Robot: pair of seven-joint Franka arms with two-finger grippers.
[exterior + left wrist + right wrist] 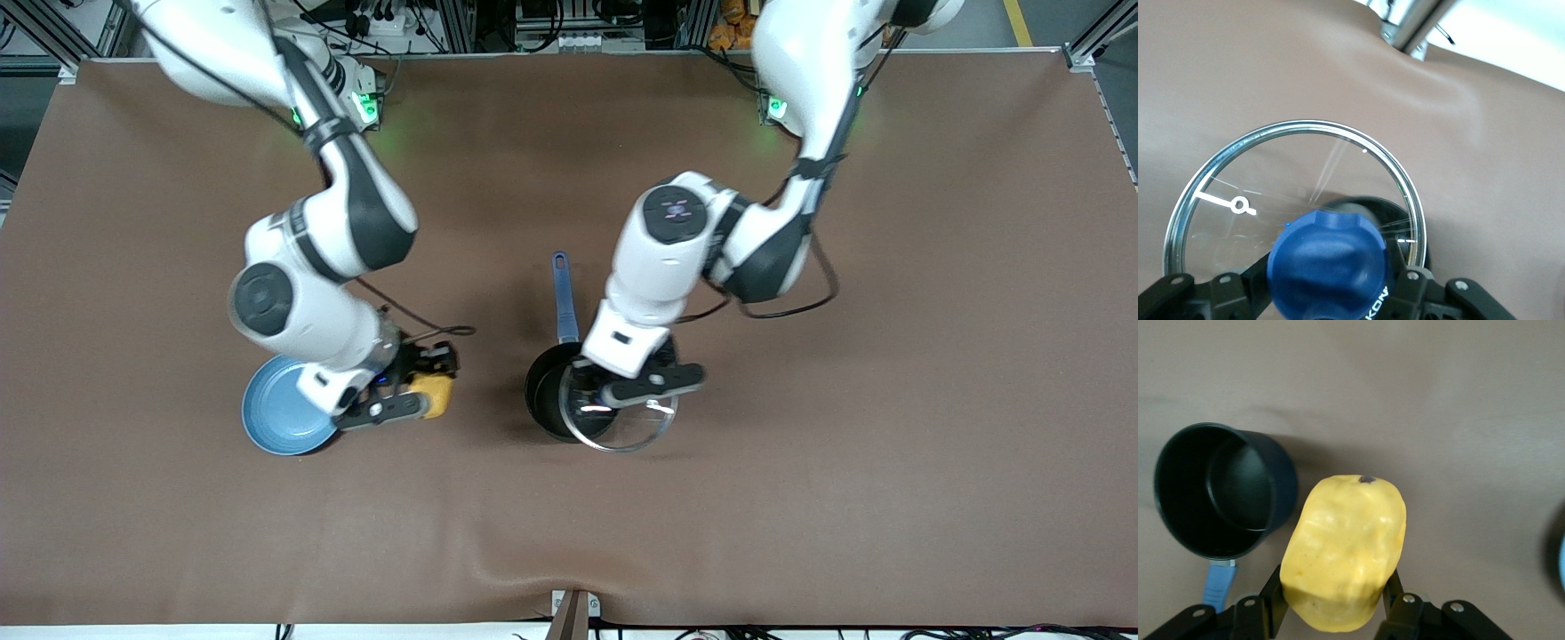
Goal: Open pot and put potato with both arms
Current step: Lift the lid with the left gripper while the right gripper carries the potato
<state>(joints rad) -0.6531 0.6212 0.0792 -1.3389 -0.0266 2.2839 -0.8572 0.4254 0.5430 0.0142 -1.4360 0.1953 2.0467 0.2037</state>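
Observation:
The black pot with its long blue handle stands mid-table, uncovered; it also shows in the right wrist view. My left gripper is shut on the blue knob of the glass lid and holds the lid up, partly over the pot's side toward the left arm's end. My right gripper is shut on the yellow potato, also seen in the front view, and holds it above the brown cloth between the plate and the pot.
A flat light-blue plate lies on the brown cloth toward the right arm's end, partly under the right arm. A metal clamp sits at the table's edge nearest the front camera.

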